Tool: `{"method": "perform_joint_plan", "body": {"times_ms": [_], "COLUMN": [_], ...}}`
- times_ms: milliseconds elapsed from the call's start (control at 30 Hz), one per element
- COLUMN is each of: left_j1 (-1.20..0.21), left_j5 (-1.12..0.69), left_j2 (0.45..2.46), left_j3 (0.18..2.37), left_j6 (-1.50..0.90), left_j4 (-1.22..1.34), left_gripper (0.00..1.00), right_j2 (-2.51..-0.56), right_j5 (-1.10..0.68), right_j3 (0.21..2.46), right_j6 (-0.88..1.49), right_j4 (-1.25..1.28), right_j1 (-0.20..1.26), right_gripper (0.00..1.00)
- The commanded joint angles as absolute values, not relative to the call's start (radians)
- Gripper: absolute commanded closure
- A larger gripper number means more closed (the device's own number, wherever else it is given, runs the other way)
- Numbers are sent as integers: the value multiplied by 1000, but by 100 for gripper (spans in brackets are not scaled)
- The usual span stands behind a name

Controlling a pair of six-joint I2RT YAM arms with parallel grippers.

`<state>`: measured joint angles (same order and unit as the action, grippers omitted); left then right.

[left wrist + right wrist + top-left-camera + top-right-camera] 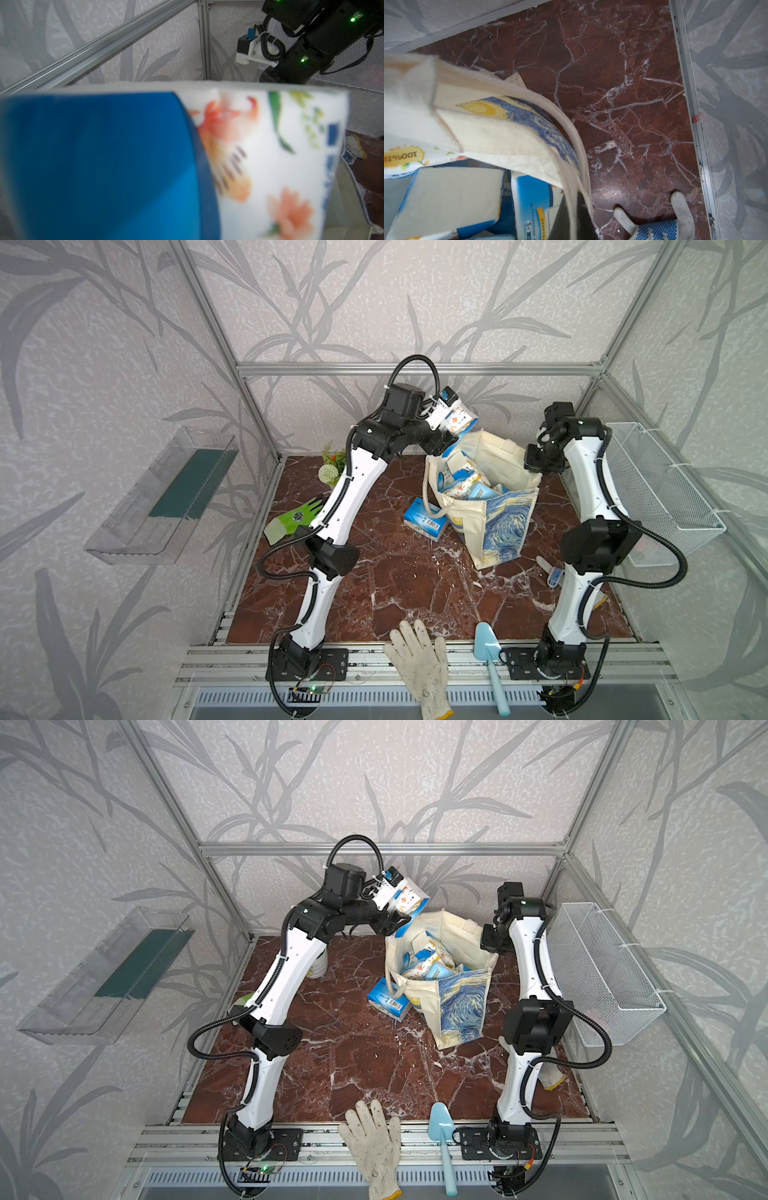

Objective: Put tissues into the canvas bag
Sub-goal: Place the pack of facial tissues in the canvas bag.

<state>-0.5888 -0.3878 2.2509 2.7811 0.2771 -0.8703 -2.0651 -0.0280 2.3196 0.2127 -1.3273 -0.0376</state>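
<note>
top views both show the left gripper (445, 438) clamped on a tissue pack (457, 416), poised over the far rim of the canvas bag (505, 526), seemingly so it can drop straight in. the right gripper (536, 466) is pinched together on the bag's rim, i'd say to keep the mouth wide. several packs (465, 485) sit inside; one loose pack (426, 519) lies on the table (395, 580) against the bag.

Canvas bag (505, 526) mouth open — tissues (465, 487) piled inside.
</note>
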Motion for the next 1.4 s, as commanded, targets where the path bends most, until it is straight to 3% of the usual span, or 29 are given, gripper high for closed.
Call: {"method": "perform_joint_plan", "body": {"times_ms": [0, 367, 600, 900, 1133, 1367], "left_j1": [-627, -723, -728, -730, -735, -740], "left_j5": [-401, -399, -376, -403, -410, -318], "left_j2": [2317, 2475, 2485, 2468, 2441, 2419], "left_j3": [2814, 2855, 2846, 2843, 2841, 2841], "left_j6": [182, 91, 83, 101, 104, 163], "left_j4": [-755, -702, -702, -725, -739, -765], "left_gripper": [28, 24, 13, 9, 10, 26], "right_j2": [-2092, -2094, -2104, -2114, -2114, -2124], "right_j5": [-42, -28, -26, -31, -29, -28], "right_j3": [2328, 2357, 2374, 2391, 2397, 2426], "right_j6": [216, 211, 208, 211, 210, 210], "right_j4": [-1344, -1363, -1369, -1374, -1375, -1389], "right_j1": [-35, -35, -36, -35, -36, -36], "right_gripper": [93, 93, 92, 92, 92, 92]}}
